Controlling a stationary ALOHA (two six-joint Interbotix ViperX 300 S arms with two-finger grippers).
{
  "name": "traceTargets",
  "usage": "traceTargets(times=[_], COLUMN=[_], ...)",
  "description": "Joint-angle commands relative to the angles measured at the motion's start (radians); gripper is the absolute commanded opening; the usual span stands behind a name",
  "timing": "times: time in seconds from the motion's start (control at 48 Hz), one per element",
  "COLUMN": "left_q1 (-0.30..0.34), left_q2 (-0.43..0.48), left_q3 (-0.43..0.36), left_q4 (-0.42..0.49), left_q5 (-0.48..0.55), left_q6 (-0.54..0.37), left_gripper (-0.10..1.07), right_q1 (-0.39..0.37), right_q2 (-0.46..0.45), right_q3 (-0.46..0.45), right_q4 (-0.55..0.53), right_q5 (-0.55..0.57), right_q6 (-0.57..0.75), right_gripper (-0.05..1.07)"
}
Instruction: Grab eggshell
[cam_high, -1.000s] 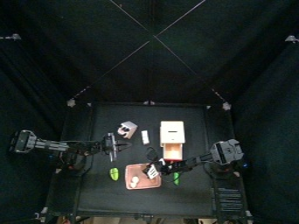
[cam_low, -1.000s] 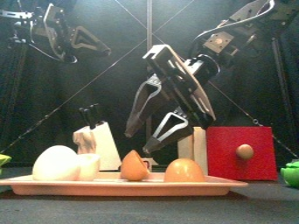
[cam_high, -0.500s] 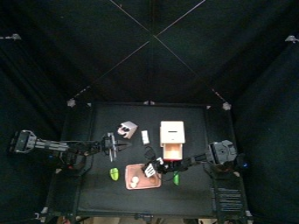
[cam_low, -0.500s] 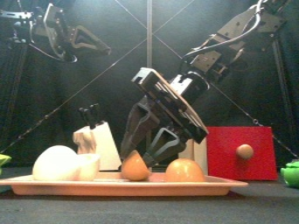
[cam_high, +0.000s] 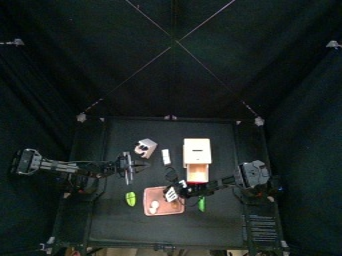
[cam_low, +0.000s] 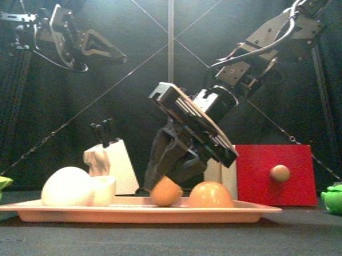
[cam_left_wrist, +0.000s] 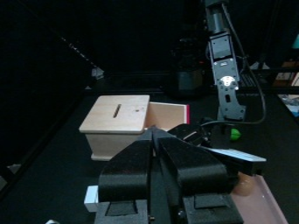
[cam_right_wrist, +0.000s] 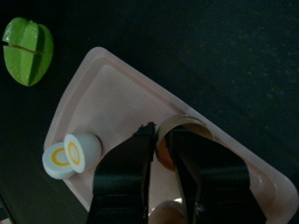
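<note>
The eggshell (cam_low: 166, 192) is a small rounded tan shell piece on the salmon-pink tray (cam_low: 254, 209). My right gripper (cam_low: 171, 180) reaches down onto the tray and its jaws stand close around the shell. In the right wrist view the shell (cam_right_wrist: 191, 129) shows partly behind one jaw of that gripper (cam_right_wrist: 162, 140). In the top view the right gripper (cam_high: 171, 190) is over the tray (cam_high: 150, 196). My left gripper (cam_high: 130, 170) rests shut and empty left of the tray, raised above the table (cam_left_wrist: 158, 144).
On the tray lie two halves of a white egg (cam_low: 64, 186), both showing yolk (cam_right_wrist: 66, 155), and another tan piece (cam_low: 210, 194). A tan box (cam_high: 201, 151) with an open, red-fronted drawer stands behind the tray. A white knife block (cam_low: 110, 165) and green pieces (cam_high: 131, 199) stand around.
My right gripper has come down onto the tray and narrowed its jaws from wide open to close around the shell, which shifted slightly right. The left arm has not moved.
</note>
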Motion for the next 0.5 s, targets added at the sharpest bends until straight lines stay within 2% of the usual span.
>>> traceTargets(times=[0.0, 0.479], left_q1=[0.002, 0.003], left_q2=[0.0, -0.002], left_q3=[-0.012, -0.012], left_q4=[0.003, 0.009], left_q5=[-0.008, -0.009], left_q6=[0.0, 0.003], left_gripper=[0.48, 0.48], right_q1=[-0.006, 0.0], right_q2=[-0.026, -0.1], right_q3=[-0.02, -0.021], right_q4=[0.003, 0.017], right_q5=[0.002, 0.002], right_q6=[-0.002, -0.002], right_gripper=[0.56, 0.42])
